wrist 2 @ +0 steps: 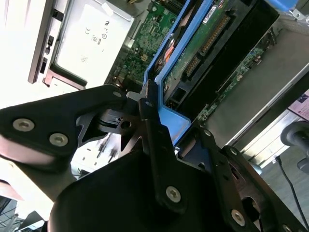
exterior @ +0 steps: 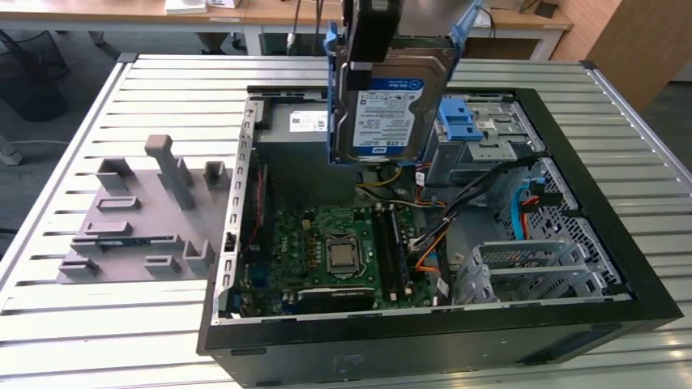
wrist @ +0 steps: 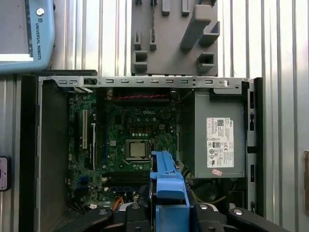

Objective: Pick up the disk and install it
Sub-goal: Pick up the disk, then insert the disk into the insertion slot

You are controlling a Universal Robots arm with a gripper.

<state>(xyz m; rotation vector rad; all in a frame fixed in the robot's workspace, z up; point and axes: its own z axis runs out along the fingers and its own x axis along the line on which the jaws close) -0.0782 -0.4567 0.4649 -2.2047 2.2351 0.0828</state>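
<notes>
While the gripper hangs over the open computer case, its jaws are closed on the disk. They grip it at one short end by the blue side rail, which in the second wrist view sits pinched between the black finger links. Held this way the disk stands on end. Its long axis runs straight up and down, its labelled face is turned to the exterior camera, and its lower end appears to hang clear of the parts in the case.

The relation that matters is to the blue-latched drive bay. Taken from that bay, the disk is higher and just beside it toward the exterior view's left, with its lower corner near the bay's blue latch. So the disk is not yet in the bay, nor lined up over it. By my reading its upright axis does not match the low, flat lie of the bay.

On the far side of the disk from the bay lies the grey power supply, seen with its white sticker in the first wrist view. The motherboard lies well apart from the bay toward the exterior view's lower left. Whether the bay's mouth opens upward or sideways I cannot tell from here
</notes>
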